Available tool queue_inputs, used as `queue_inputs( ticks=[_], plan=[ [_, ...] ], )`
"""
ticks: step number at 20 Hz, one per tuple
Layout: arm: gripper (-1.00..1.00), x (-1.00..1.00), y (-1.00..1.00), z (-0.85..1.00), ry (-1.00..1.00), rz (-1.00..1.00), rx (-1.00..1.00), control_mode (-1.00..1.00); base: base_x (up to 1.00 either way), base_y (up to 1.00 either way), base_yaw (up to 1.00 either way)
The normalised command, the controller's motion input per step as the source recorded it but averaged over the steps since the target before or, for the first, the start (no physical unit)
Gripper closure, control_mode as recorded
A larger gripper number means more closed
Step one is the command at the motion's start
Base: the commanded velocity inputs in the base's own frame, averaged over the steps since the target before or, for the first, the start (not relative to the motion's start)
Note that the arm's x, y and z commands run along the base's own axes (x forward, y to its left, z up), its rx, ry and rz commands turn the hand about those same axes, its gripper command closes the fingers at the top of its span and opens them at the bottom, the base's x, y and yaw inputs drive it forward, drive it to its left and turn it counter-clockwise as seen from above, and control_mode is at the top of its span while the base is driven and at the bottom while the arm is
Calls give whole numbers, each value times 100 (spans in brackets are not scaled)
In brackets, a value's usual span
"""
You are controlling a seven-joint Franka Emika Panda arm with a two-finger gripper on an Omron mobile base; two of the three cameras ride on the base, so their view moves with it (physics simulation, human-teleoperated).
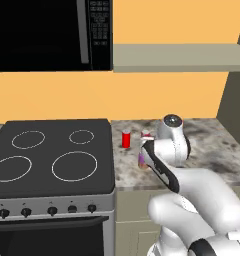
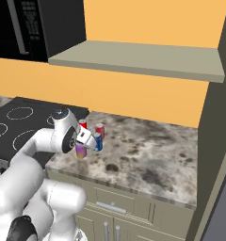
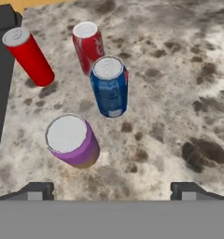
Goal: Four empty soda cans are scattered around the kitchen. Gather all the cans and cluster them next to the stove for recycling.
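1. End effector (image 3: 112, 191) hangs above the bench (image 3: 179, 93), jaws spread wide, nothing between them.
2. Purple can (image 3: 73, 140) stands just beneath, left of centre; blue can (image 3: 109, 86) is just beyond it.
3. Two red cans (image 3: 88, 44) stand farther out, nearer the stove (image 1: 52, 150).
4. Judgement: all four look clustered, so lift straight up without clipping the purple can.

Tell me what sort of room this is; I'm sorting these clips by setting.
A rendered home kitchen, most likely: a stove with a black glass cooktop and knobs, a black microwave above it, and a mottled stone counter over cabinets, with four soda cans standing on it.
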Motion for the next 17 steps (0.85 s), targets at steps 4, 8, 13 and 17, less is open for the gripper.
queue_inputs(
  ticks=[4,8,13,17],
  plan=[
    [-100,-58,19,5,-11,-3,0,-100,0,0,0],
    [-100,-58,24,2,-18,0,-2,-100,0,0,0],
    [-100,-48,24,12,-8,0,0,-100,0,0,0],
    [-100,-42,28,9,0,0,3,-100,0,0,0]
  ],
)
